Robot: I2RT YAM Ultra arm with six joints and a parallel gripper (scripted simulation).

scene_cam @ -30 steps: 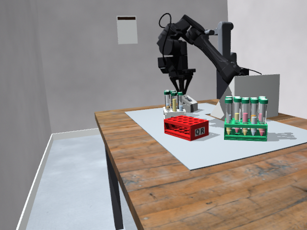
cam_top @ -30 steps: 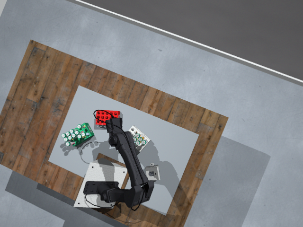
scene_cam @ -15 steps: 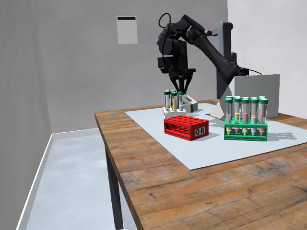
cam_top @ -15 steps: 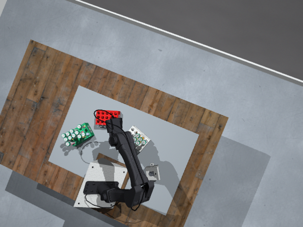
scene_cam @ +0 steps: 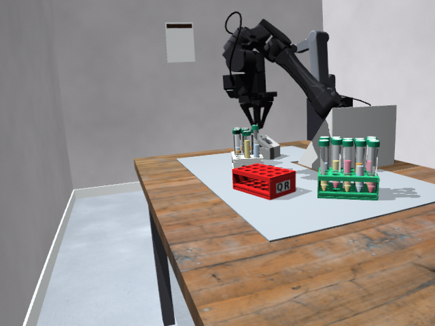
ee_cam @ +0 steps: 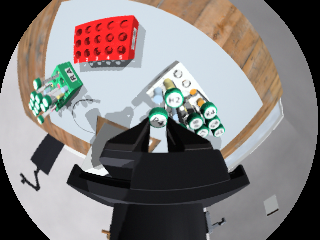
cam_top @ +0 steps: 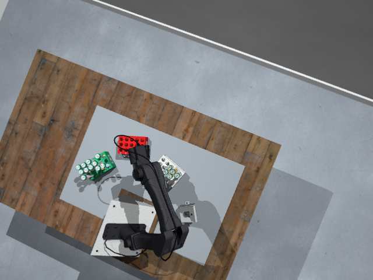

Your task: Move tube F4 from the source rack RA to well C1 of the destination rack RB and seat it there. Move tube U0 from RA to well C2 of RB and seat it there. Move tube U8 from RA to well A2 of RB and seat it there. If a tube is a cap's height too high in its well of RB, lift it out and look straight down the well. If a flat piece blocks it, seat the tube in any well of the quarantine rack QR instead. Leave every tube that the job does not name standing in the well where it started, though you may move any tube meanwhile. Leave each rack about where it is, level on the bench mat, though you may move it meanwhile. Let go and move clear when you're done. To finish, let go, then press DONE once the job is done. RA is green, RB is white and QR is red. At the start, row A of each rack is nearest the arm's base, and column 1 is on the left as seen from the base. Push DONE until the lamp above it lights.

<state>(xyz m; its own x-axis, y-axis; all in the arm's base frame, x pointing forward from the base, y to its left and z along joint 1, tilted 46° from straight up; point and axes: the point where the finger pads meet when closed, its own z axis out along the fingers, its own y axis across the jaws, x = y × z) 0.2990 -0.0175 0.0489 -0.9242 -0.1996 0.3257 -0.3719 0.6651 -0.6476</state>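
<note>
My gripper [scene_cam: 255, 123] [ee_cam: 158, 120] points straight down over the white rack RB [cam_top: 162, 158] [scene_cam: 241, 161] [ee_cam: 161, 80] and is shut on the green cap of a tube [scene_cam: 255, 134] [ee_cam: 158, 119]. The tube stands upright among the rack's other tubes, its cap a little higher than theirs. I cannot read its label or see its lower end. A tube marked H2 [ee_cam: 173, 98] stands right beside it. The green rack RA [cam_top: 105, 163] [scene_cam: 347, 192] [ee_cam: 65, 79] holds several green-capped tubes. The red rack QR [cam_top: 132, 140] [scene_cam: 283, 193] [ee_cam: 100, 40] holds no tubes.
The grey DONE button box [cam_top: 188, 212] [scene_cam: 270, 147] sits on the mat behind RB, near the arm's base. All three racks stand level on the grey mat [scene_cam: 302, 214]. A wooden table edge runs along the mat.
</note>
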